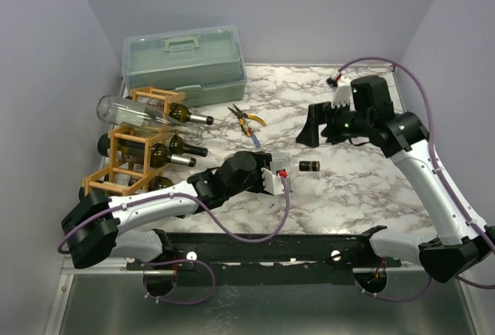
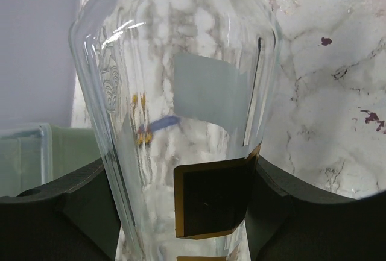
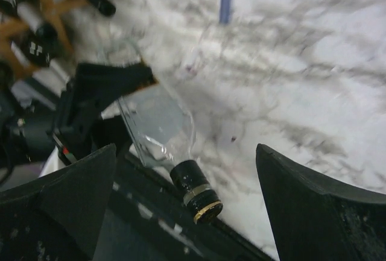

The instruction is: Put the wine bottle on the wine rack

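Note:
A clear glass wine bottle (image 1: pixel 309 166) with a black, gold-ringed cap lies sideways just above the marble table, cap pointing right. My left gripper (image 1: pixel 278 174) is shut on its body. In the left wrist view the bottle (image 2: pixel 181 92) fills the gap between both fingers (image 2: pixel 66 213), showing a black gold-edged label. The wine rack (image 1: pixel 131 145), made of orange-tan sticks, stands at the far left and holds several bottles, one clear and the others dark. My right gripper (image 1: pixel 315 128) is open and empty, to the right of and beyond the cap; its view shows the cap (image 3: pixel 196 191) between its spread fingers.
A pale green plastic toolbox (image 1: pixel 186 56) stands at the back left behind the rack. Pliers (image 1: pixel 247 120) with yellow handles lie on the marble between the toolbox and the held bottle. Grey walls close in the left, back and right sides.

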Robot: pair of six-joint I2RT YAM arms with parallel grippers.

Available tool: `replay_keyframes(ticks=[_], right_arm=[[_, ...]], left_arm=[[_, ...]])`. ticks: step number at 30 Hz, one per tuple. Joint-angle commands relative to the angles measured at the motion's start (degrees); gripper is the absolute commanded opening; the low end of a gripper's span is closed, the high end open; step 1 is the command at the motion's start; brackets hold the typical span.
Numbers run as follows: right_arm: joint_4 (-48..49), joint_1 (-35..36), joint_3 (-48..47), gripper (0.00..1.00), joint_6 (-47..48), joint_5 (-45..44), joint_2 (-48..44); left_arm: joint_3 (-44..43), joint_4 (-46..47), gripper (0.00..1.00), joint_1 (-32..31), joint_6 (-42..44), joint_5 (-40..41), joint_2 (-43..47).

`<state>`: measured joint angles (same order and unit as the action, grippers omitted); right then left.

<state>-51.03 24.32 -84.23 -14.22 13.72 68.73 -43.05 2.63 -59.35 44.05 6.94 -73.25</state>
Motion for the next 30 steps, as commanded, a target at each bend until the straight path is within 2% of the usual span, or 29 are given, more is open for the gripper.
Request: replay_keyframes(ticks=[1, 4, 8, 14, 21, 24, 27, 30], right_arm=[[-4.0, 0.8, 7.0, 1.0, 3.6, 20.1, -0.7], [-2.3, 1.5, 9.6, 0.98, 3.7, 22.5, -1.1], [-1.3, 2.5, 12.5, 0.89, 3.5, 22.4, -0.7], [-1.7, 6.0, 13.9, 0.87, 4.4, 23.4, 0.2], [-1.0, 8.4, 14.8, 0.67, 4.3, 23.1, 2.5], [-1.1, 9.5, 15.1, 0.66, 4.5, 22.2, 3.2], [-1.1, 10.1, 15.4, 0.72, 4.6, 22.3, 3.5], [-1.0, 10.4, 15.9, 0.72, 4.5, 22.5, 4.1]], left_arm=[[0.6, 9.6, 0.0, -0.7, 9.4, -0.5, 4.9], [1.4, 9.8, 0.0, -0.7, 10.7, -0.6, 6.0], [1.6, 9.8, 0.0, -0.8, 11.5, -1.3, 7.4], [2.4, 9.8, 0.0, -0.9, 13.4, -1.7, 8.9], [4.4, 9.9, 0.0, -0.9, 17.3, -3.8, 10.3], [4.8, 9.9, 0.0, -0.9, 17.9, -3.6, 11.0], [4.8, 9.9, 0.0, -0.9, 18.6, -3.9, 11.5], [5.1, 9.9, 0.0, -0.9, 18.9, -4.0, 11.9]])
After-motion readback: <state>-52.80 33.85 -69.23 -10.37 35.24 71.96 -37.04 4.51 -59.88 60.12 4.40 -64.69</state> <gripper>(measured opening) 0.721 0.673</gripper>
